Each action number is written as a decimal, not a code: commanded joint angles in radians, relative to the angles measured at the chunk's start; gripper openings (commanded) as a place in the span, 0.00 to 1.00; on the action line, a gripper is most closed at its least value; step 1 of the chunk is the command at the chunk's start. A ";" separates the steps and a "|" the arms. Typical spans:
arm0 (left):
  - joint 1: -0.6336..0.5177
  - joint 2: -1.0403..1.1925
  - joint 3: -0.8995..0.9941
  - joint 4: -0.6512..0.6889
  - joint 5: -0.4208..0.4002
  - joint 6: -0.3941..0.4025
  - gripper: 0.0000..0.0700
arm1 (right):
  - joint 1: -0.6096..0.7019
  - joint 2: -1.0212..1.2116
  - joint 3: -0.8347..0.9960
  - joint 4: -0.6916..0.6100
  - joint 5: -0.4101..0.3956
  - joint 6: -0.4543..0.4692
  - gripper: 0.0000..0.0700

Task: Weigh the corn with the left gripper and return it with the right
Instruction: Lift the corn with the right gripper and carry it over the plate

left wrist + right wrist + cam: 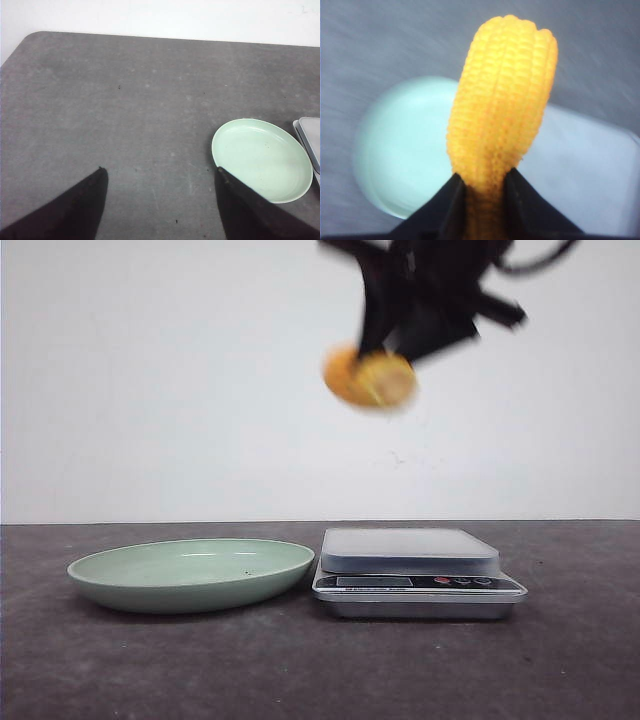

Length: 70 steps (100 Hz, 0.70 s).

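Right gripper [385,345], black, sits in upper centre-right of front view, blurred, clamped on the short yellow-orange corn cob piece [370,378]. Corn is well above the table, roughly over the gap btw plate and scale, slightly scale-side. Rounded end faces cam in front view.

Right wrist view: corn [502,105] fills frame centre, kernel rows clear, base pinched btw the two black fingers [447,210] at bottom centre. Both pads touching the cob, one per side. Bkgd blurred: pale green plate [395,150] at left, grey scale platform [585,175] at lower right, both far below the corn.

Front view, lower half: shallow pale green round plate [110,575] left of centre on the dark grey tabletop [320,670]. Silver digital kitchen scale [415,570] just beside it to the right; plate rim and scale edge v. close, can't tell if touching. Scale has flat grey platform on top, display strip and small buttons incl. a red one on the front face. White wall behind.

Left gripper [160,172]: fingers spread wide, nothing btw them. Two dark fingertips [85,200] show at bottom left and bottom centre-right of left wrist view, over bare grey table. Plate [222,145] at right of that frame, partly behind one finger; corner of scale [310,135] at far right edge. Left gripper not seen in front view.
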 commanded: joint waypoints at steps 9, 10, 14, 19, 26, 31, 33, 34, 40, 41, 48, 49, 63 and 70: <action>-0.008 0.006 0.010 0.005 -0.009 0.002 0.56 | 0.079 0.032 0.020 0.076 -0.006 0.042 0.00; -0.008 0.006 0.010 0.005 -0.009 0.002 0.56 | 0.084 0.036 0.020 0.083 -0.006 0.046 0.00; -0.008 0.006 0.010 0.003 -0.009 0.002 0.56 | 0.102 0.055 0.023 0.109 -0.005 0.055 0.00; -0.008 0.006 0.010 0.000 -0.009 0.002 0.56 | 0.122 0.079 0.028 0.126 0.003 0.068 0.00; -0.008 0.006 0.010 -0.002 -0.009 0.001 0.56 | 0.135 0.127 0.048 0.126 0.018 0.078 0.00; -0.008 0.006 0.010 -0.004 -0.008 -0.005 0.56 | 0.142 0.164 0.061 0.131 0.016 0.079 0.00; -0.008 0.006 0.010 -0.004 -0.008 -0.005 0.56 | 0.145 0.179 0.067 0.132 0.017 0.079 0.00; -0.008 0.006 0.010 -0.004 -0.008 -0.005 0.56 | 0.146 0.187 0.069 0.135 0.017 0.079 0.00; -0.008 0.006 0.010 -0.004 -0.008 -0.005 0.56 | 0.152 0.241 0.090 0.148 0.016 0.090 0.00; -0.008 0.006 0.010 -0.004 -0.008 -0.005 0.56 | 0.153 0.249 0.094 0.150 0.016 0.093 0.00; -0.008 0.006 0.010 -0.004 -0.008 -0.005 0.56 | 0.153 0.308 0.123 0.163 0.016 0.122 0.00; -0.008 0.006 0.010 -0.004 -0.008 -0.005 0.56 | 0.153 0.317 0.129 0.164 0.016 0.131 0.00; -0.008 0.006 0.010 -0.004 -0.008 -0.005 0.56 | 0.153 0.424 0.212 0.159 0.013 0.184 0.00; -0.008 0.006 0.010 -0.004 -0.008 -0.005 0.56 | 0.155 0.468 0.250 0.151 0.017 0.188 0.00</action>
